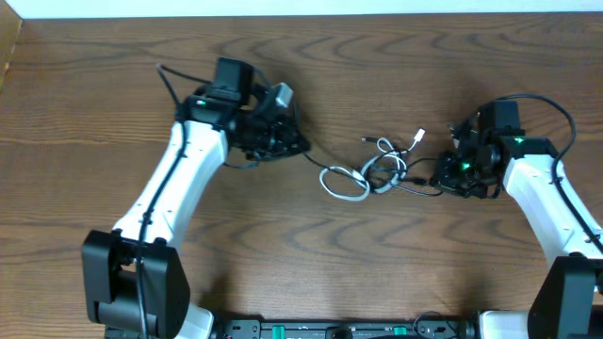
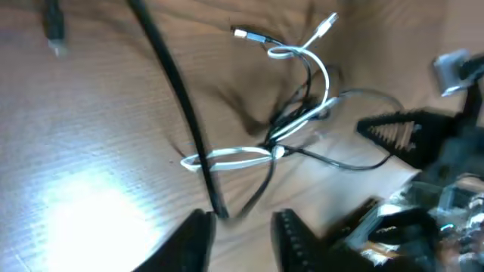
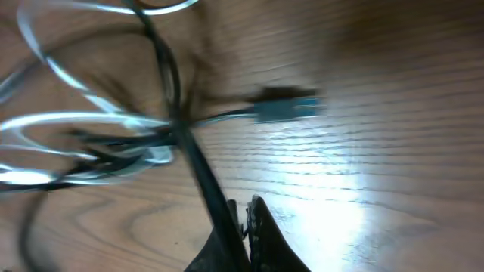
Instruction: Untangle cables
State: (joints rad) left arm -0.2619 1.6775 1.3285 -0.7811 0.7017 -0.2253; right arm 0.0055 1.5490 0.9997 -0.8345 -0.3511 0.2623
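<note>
The white cable (image 1: 345, 185) and the black cable (image 1: 314, 158) lie knotted together mid-table. In the left wrist view the white cable (image 2: 227, 157) loops across the black cable (image 2: 175, 87), with one white and one black plug end (image 2: 243, 34) at the top. My left gripper (image 1: 296, 143) sits left of the tangle. Its jaws (image 2: 242, 230) are open, with the black cable running up just ahead of them. My right gripper (image 1: 441, 177) is at the tangle's right edge. Its jaws (image 3: 246, 215) are shut on the black cable (image 3: 198, 170), beside white loops (image 3: 68, 121) and a dark plug (image 3: 283, 106).
The wooden table (image 1: 301, 273) has its far edge at the top of the overhead view. The right gripper's fingers (image 2: 401, 132) show at the right of the left wrist view, close to the tangle. A dark plug-like object (image 2: 53, 30) lies at that view's top left.
</note>
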